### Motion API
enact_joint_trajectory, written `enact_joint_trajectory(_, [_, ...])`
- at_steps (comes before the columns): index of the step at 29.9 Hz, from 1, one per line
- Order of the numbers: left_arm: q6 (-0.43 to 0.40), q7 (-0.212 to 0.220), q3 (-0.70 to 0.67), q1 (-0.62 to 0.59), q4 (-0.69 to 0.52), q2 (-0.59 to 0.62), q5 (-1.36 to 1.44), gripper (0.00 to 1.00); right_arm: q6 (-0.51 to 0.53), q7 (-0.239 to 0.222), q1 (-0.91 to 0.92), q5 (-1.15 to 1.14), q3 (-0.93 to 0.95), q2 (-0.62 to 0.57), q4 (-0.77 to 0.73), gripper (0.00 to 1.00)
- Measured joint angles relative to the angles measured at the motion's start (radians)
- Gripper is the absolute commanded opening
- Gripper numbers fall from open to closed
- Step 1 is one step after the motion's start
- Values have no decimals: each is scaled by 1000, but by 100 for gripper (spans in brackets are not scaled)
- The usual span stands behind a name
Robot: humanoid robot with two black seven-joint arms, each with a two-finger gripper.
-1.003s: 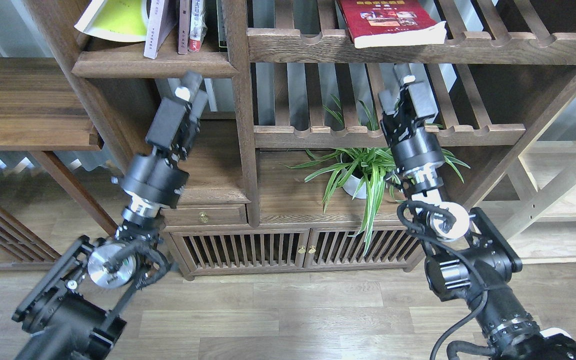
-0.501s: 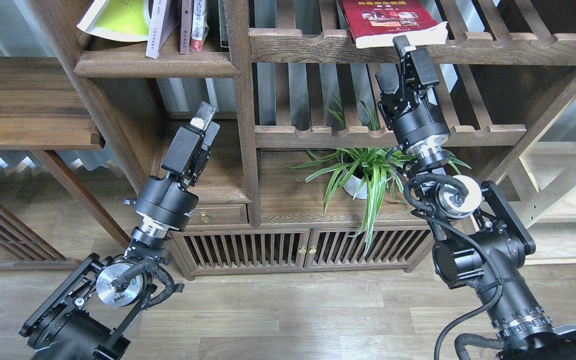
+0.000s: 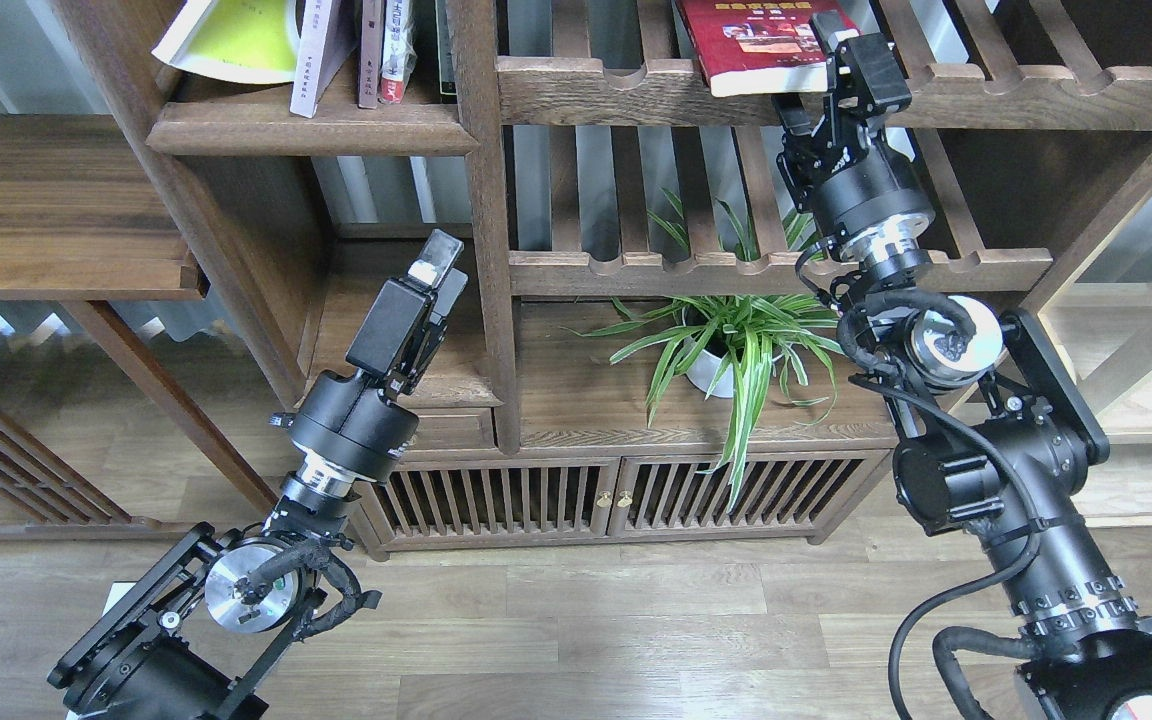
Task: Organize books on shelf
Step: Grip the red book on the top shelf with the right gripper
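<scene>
Reaching for the red book

Shelf (image 3: 311,130) top left holds the yellow-green book (image 3: 236,40) and the lavender-white book (image 3: 316,50), both leaning. Dark red book (image 3: 771,40) lies flat on the slatted rack (image 3: 936,95). My right gripper (image 3: 841,45) is at its right corner; can't tell grip. Left gripper (image 3: 441,265) hangs low, empty, opening unclear.

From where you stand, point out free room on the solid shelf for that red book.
Bare board shows on the shelf below the leaning yellow-green book. Crowded between the lavender book, thin books and post. The red book lies on the slatted rack.
</scene>
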Motion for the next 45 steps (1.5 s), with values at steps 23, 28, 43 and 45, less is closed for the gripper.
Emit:
enact_joint_trajectory(23, [0, 6, 0, 19, -14, 0, 2, 99, -192, -2, 64, 2, 19, -48, 21, 28])
enact_joint_trajectory(28, [0, 6, 0, 19, -14, 0, 3, 99, -188, 0, 68, 1, 21, -49, 21, 18])
enact_joint_trajectory(43, [0, 7, 0, 18, -14, 0, 4, 99, -100, 0, 41, 20, 31, -43, 39, 5])
enact_joint_trajectory(45, [0, 7, 0, 17, -14, 0, 5, 99, -73, 0, 25, 37, 38, -35, 58, 4])
